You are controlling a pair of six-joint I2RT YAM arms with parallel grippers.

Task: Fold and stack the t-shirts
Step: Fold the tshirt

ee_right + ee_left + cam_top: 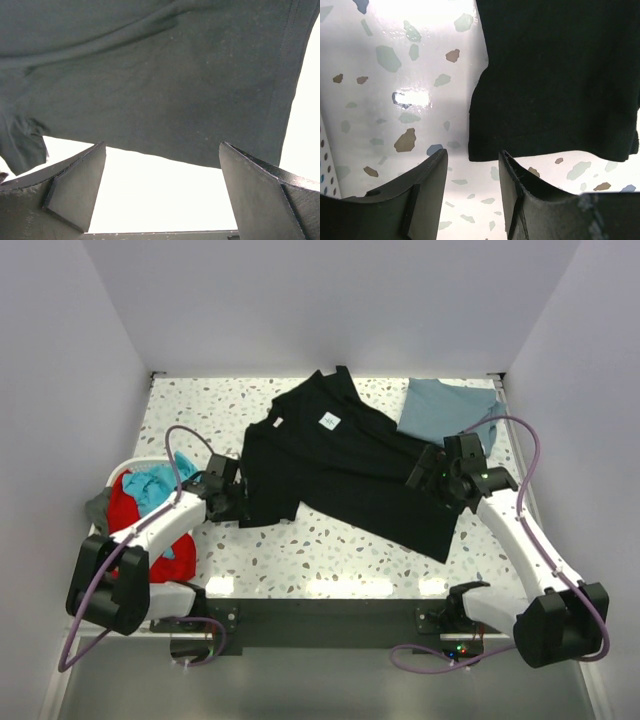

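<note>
your left gripper (472,162) hangs spread, empty, beside the black tee (555,75) hem. right gripper (162,155) gapes wide at its other edge. likely staged for a fold.

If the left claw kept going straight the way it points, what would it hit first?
Most likely the black t-shirt: its edge lies just ahead of the left gripper, whose jaws stand apart above the speckled table. Height is unclear, so it might touch the tabletop just short of the cloth.
</note>
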